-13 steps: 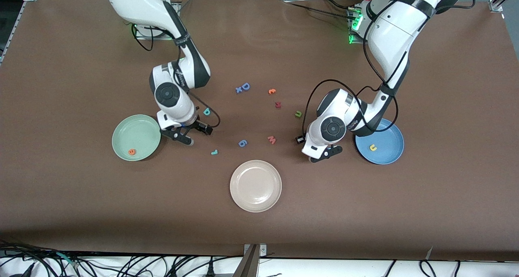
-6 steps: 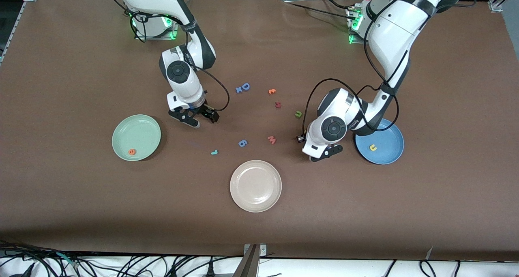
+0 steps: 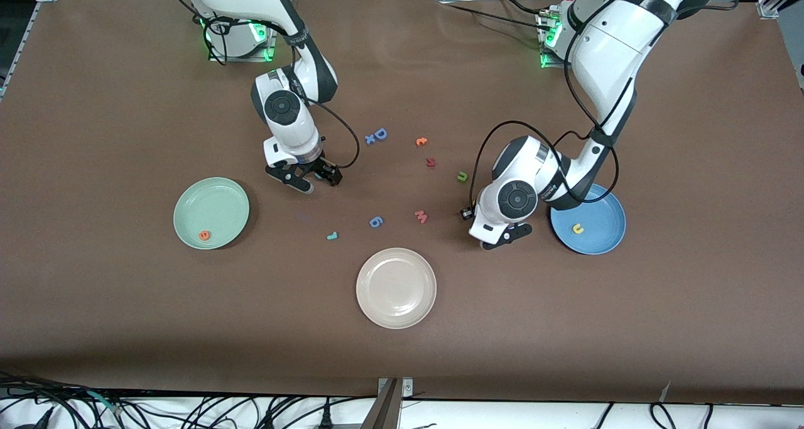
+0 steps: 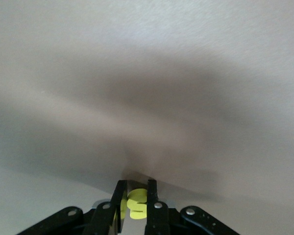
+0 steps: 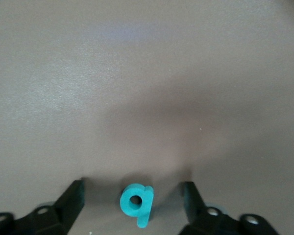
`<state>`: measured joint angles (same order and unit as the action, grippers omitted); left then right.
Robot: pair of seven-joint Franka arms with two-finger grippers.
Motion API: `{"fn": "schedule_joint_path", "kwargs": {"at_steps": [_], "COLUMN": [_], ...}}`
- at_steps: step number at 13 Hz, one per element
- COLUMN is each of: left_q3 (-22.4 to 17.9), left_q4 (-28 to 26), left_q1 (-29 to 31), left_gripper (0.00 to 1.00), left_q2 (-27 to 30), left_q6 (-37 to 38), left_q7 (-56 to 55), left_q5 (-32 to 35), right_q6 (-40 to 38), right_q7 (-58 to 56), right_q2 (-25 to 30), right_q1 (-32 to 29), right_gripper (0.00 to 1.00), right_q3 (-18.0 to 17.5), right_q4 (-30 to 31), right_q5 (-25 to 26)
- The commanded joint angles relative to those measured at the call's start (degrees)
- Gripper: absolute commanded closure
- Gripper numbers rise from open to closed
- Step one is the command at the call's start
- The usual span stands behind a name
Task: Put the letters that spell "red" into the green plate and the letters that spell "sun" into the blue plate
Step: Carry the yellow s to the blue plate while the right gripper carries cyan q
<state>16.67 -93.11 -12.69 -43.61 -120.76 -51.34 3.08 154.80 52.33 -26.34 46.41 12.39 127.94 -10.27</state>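
Across the brown bench [image 3: 94,102] three plates sit nearest the front edge: the green plate [image 3: 220,198] toward my right arm's end, already carrying the orange "e" [image 3: 204,235]; the blue plate [image 3: 603,212] toward my left arm's end, with a yellow "u" [image 3: 577,228] in it; and a cream plate [image 3: 396,287] between them, nearest the camera, which I judge a decoy.

My left pincer [image 4: 134,208] is down at the bench just beside the blue plate, clamped on the yellow "s" [image 4: 135,204], placed so a short carry should drop it in.

My right pincer [image 5: 133,201] sits low with its fingers spread wide, straddling the teal "d" [image 5: 136,203], which lies flat between them, not yet gripped; squeezing is what I expect comes next.

Loose in the middle lie the teal "r" [image 3: 331,235] and the green "n" [image 3: 462,176], both to be collected.
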Motion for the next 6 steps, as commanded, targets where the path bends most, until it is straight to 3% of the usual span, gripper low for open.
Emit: {"fn": "schedule_joint_path", "kwargs": {"at_steps": [1,6], "left_q3": [-0.40,-0.93], "left_q4": [1.34,6.10], "left_q1": [0.65,5.04], "left_gripper": [0.88,0.88], "left_q2": [2.83,3.97], "left_q6": [6.30,15.20], "left_q7": [1.68,16.76], "left_q5": [-0.27,-0.27], "right_q6": [0.59,0.32], "right_q7": [0.58,0.41], "right_q2": [1.64,1.64], "right_q1": [0.52,0.52], "right_gripper": [0.37,0.69], "right_q3": [0.18,0.18], "right_q4": [1.79,1.79], "right_q5": [-0.63,-0.63]}}
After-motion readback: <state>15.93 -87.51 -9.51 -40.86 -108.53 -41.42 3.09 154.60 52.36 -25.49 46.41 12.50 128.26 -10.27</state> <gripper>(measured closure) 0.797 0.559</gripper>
